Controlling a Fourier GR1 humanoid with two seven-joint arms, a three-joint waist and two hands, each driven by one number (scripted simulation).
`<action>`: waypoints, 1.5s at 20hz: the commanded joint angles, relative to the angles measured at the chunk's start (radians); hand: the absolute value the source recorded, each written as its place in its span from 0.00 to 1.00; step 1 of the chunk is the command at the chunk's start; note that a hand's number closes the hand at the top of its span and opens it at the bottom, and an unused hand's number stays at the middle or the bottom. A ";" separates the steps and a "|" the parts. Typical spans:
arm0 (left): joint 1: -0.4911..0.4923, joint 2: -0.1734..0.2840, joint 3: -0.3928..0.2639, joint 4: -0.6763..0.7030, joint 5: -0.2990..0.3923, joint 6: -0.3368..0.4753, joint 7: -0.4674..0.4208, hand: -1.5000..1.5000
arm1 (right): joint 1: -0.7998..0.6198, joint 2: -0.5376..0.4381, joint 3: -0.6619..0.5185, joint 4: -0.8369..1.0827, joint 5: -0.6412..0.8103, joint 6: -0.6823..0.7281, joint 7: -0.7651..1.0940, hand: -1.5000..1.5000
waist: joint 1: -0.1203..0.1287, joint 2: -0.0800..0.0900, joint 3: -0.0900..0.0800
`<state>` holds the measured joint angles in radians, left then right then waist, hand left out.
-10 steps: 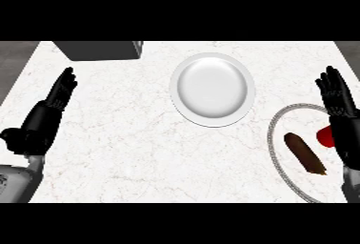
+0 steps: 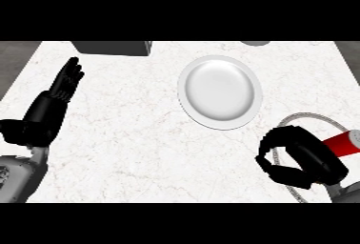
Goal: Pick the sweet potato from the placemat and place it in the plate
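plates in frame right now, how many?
1. The white plate sits on the counter, upper centre-right, nothing on it. It lies apart from the right hand, which is curled over the placemat.

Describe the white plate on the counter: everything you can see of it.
The plate is plain white and round, though it looks taller than wide from above, with a shallow smooth well and a narrow raised rim; it looks like glazed ceramic. It lies flat on the white marbled counter, toward the far side and a little right of centre. Nothing lies in it and nothing touches it. The right hand is curled below and to its right, over the placemat, clear of the rim.
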<state>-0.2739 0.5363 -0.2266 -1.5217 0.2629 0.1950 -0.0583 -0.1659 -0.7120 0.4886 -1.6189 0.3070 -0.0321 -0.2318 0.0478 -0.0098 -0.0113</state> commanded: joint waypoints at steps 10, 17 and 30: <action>-0.026 -0.026 0.076 -0.018 0.028 -0.022 0.101 0.50 | 0.177 0.237 0.088 0.252 0.192 -0.361 -0.388 0.00 | -0.051 0.009 0.012; 0.036 -0.041 0.067 -0.084 0.000 -0.011 0.117 0.50 | 0.188 0.101 0.104 -0.083 0.504 -0.317 0.018 0.00 | -0.065 -0.001 0.008; 0.025 -0.032 0.097 -0.070 0.019 -0.048 0.112 0.50 | 0.158 0.007 0.172 -0.281 0.855 0.390 0.718 0.00 | -0.058 0.005 0.006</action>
<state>-0.2490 0.5195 -0.1237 -1.5892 0.2787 0.1531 0.0513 -0.0019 -0.7134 0.6244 -1.8408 1.1033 0.1484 0.3205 -0.0176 -0.0095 -0.0072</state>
